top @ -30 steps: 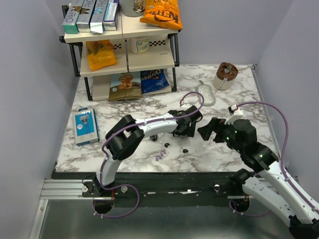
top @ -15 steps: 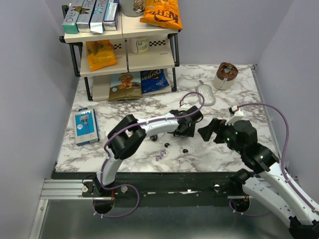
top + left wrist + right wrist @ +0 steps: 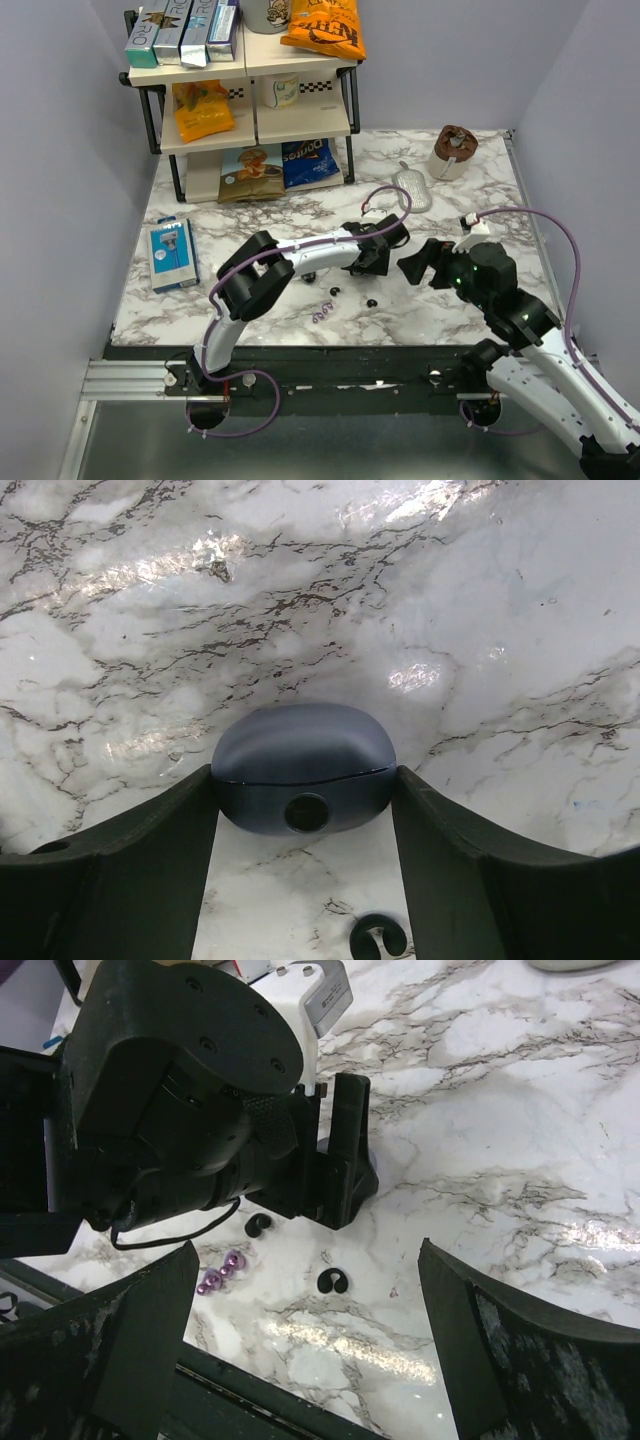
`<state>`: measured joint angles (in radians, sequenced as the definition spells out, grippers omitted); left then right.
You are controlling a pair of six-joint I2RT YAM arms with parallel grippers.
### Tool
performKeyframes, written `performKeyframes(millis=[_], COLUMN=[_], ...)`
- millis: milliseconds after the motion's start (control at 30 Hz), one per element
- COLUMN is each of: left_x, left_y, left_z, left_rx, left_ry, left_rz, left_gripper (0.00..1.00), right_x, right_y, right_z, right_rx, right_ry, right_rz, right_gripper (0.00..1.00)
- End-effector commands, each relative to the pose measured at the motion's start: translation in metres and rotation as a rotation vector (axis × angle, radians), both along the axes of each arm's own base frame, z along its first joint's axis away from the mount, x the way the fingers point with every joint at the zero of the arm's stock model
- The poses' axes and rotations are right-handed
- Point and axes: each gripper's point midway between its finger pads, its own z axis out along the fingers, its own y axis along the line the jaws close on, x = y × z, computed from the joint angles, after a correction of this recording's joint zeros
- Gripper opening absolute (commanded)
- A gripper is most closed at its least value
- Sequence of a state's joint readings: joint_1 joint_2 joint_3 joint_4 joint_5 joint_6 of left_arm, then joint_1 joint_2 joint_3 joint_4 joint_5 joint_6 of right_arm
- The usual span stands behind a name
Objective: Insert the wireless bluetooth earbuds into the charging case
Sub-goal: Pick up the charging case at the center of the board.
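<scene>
Here, counted out, are two arms, two earbuds, one charging case and one small cluster of pale purple bits on the marble table. The near earbud and the other earbud lie apart on the bare marble in front of the left arm, both outside the case, with the purple bits just left of them. The left gripper reaches down to the table's middle. From above, its black body hides what it grips. The left wrist view alone shows the charging case, a dark blue-grey rounded shell with its lid closed and a round recess in its front. It is pinched between the two fingers, which touch it on both sides, and one earbud lies just in front of it. The right gripper hangs just right of the left one, jaws spread wide and holding nothing. Its camera shows both earbuds and three purple beads beside the left gripper. Only the top view takes in the shelf rack at the back left. The one label I can read there is "Doritos" on a blue bag; the other writing is too small. A blue packet lies at the left edge.
</scene>
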<state>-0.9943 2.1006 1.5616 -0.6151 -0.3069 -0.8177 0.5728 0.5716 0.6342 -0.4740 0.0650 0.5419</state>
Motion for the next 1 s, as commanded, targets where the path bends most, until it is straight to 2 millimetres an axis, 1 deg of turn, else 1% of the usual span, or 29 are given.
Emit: performKeyframes(millis=[0,67,167,200,267,300,367,400,467,500,533,600,633,700,733,767,800,833,867,900,933,967], left_x=[-0.003,-0.002,-0.003,-0.003,-0.004,-0.003,-0.003,-0.001,0.001,0.002,0.000,0.004,0.002,0.001,-0.003,-0.002,-0.004,-0.009,-0.008,-0.015,-0.024,-0.023], left_y=[0.003,0.006,0.009,0.010,0.013,0.013,0.015,0.014,0.018,0.018,0.024,0.022,0.025,0.021,0.027,0.024,0.022,0.028,0.026,0.023,0.028,0.024], left_z=[-0.015,-0.016,-0.020,-0.021,-0.023,-0.019,-0.016,-0.004,0.002,0.007,0.015,0.029,0.038,0.050,0.058,0.069,0.086,0.084,0.094,0.102,0.113,0.131], left_rx=[0.043,0.060,0.082,0.087,0.089,0.082,0.069,0.045,0.021,0.009,-0.007,-0.050,-0.078,-0.140,-0.157,-0.200,-0.254,-0.253,-0.292,-0.337,-0.384,-0.438], left_ry=[0.014,0.012,0.020,0.017,0.017,0.007,-0.014,-0.037,-0.079,-0.095,-0.114,-0.166,-0.186,-0.222,-0.241,-0.273,-0.292,-0.301,-0.333,-0.339,-0.362,-0.433], left_rz=[0.013,0.014,0.014,0.015,0.020,0.024,0.024,0.026,0.027,0.015,0.012,-0.012,-0.019,-0.046,-0.063,-0.071,-0.091,-0.114,-0.126,-0.168,-0.207,-0.251], left_gripper=[0.66,0.66,0.55,0.48,0.39,0.31,0.21,0.12,0.01,0.00,0.00,0.00,0.00,0.00,0.00,0.00,0.00,0.00,0.00,0.00,0.00,0.00], right_x=[-0.007,-0.008,-0.008,-0.008,-0.009,-0.009,-0.010,-0.010,-0.011,-0.011,-0.011,-0.010,-0.011,-0.011,-0.011,-0.010,-0.010,-0.010,-0.009,-0.008,-0.008,-0.007], right_y=[-0.004,-0.004,-0.004,-0.004,-0.005,-0.005,-0.006,-0.007,-0.008,-0.009,-0.009,-0.011,-0.011,-0.011,-0.012,-0.012,-0.012,-0.012,-0.012,-0.012,-0.012,-0.011], right_z=[-0.010,-0.010,-0.009,-0.008,-0.007,-0.005,-0.004,-0.003,0.001,0.003,0.005,0.013,0.016,0.024,0.027,0.030,0.032,0.034,0.035,0.037,0.037,0.037], right_rx=[-0.014,-0.014,-0.013,-0.013,-0.011,-0.008,-0.007,-0.008,-0.006,-0.005,-0.006,0.002,0.007,0.017,0.022,0.026,0.029,0.032,0.031,0.033,0.032,0.029], right_ry=[0.027,0.027,0.026,0.024,0.020,0.017,0.014,0.011,0.004,-0.001,-0.001,-0.019,-0.025,-0.039,-0.041,-0.044,-0.046,-0.047,-0.047,-0.048,-0.049,-0.045], right_rz=[0.006,0.006,0.007,0.006,0.004,0.006,0.004,0.002,-0.002,-0.006,-0.009,-0.018,-0.017,-0.020,-0.025,-0.026,-0.026,-0.032,-0.032,-0.040,-0.038,-0.036], right_gripper=[1.00,1.00,1.00,1.00,1.00,1.00,1.00,1.00,1.00,1.00,1.00,1.00,1.00,1.00,1.00,1.00,1.00,1.00,1.00,1.00,1.00,1.00])
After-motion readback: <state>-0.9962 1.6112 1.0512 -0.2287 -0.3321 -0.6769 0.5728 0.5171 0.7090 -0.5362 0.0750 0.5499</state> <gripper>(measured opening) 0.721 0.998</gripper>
